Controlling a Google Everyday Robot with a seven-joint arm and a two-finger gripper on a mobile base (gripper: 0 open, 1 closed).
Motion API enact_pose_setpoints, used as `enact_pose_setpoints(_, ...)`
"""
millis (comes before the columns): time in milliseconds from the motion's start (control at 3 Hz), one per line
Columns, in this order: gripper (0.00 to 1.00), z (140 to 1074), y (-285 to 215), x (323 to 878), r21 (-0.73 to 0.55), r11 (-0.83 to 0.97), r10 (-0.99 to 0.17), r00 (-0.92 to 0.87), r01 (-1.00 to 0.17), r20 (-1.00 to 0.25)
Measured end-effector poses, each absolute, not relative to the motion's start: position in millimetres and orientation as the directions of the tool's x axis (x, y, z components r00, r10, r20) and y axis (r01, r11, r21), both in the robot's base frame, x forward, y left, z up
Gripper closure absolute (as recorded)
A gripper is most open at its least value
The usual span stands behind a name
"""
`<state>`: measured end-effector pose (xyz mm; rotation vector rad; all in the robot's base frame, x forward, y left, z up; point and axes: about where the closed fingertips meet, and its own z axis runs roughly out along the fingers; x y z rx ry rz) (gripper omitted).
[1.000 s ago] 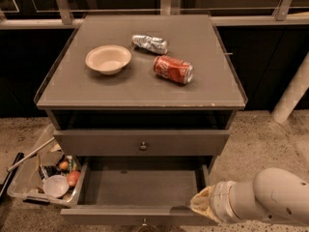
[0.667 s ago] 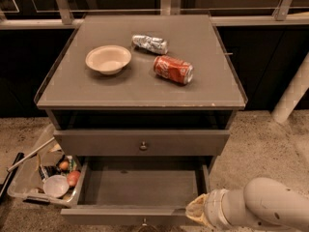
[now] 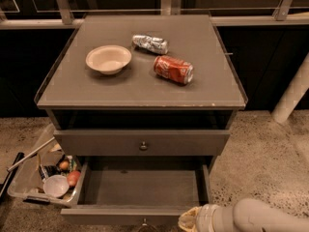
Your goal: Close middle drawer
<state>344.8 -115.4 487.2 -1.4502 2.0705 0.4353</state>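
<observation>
The middle drawer (image 3: 145, 187) is pulled far out below the shut top drawer (image 3: 143, 141). Its inside is plain grey and bare. Its flat front (image 3: 111, 215) runs along the bottom edge of the view, with the small knob (image 3: 143, 222) just showing. My gripper (image 3: 189, 221) is at the bottom right, at the right end of the drawer front, on a white arm (image 3: 256, 217) that comes in from the right. The lowest drawer is out of view.
On the cabinet top (image 3: 96, 88) lie a cream bowl (image 3: 108, 59), a crumpled silver packet (image 3: 150, 43) and a red soda can (image 3: 174, 69). A clear bin (image 3: 29, 178) of odds and ends sits on the floor at left. A white post (image 3: 292, 93) stands at right.
My arm and gripper have moved left and lower, along the front right corner of the open drawer. The drawer has not visibly moved.
</observation>
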Motion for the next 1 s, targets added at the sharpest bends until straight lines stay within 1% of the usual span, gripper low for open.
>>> enact_pose_setpoints(333, 1.0, 458.6, -104.4, 341.5, -0.07, 0.35, -0.733, -0.226, -0.934, -0.642)
enact_pose_setpoints(667, 1.0, 430.3, -99.4, 336.3, -0.084, 0.328, -0.752, -0.206, -0.941, -0.626)
enact_pose_setpoints(1000, 1.0, 409.9, -102.6, 345.8, -0.096, 0.315, -0.771, -0.195, -0.944, -0.607)
